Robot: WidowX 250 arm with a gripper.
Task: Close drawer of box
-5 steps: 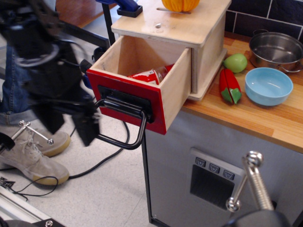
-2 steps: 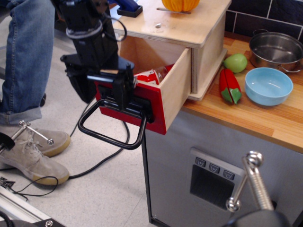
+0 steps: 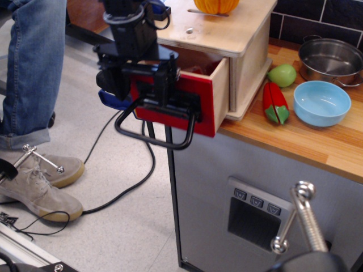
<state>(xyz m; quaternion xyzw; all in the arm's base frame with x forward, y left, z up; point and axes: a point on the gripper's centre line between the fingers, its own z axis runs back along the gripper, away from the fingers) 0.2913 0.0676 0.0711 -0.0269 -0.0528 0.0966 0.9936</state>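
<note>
At the left end of the tabletop, where the box overhangs the edge, we have the gripper pressed against the red front of the drawer, just above its black handle. Its jaws are released, not clenched. With the drawer only partly out, we judge a straight, square push best, so it does not jam.

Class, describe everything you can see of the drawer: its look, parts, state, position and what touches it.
The drawer is pale plywood with a glossy red front and a large black looped handle hanging below it. It sits partly open, sticking out of the box past the counter edge. The black claw presses against its red front; the claw is open.
</note>
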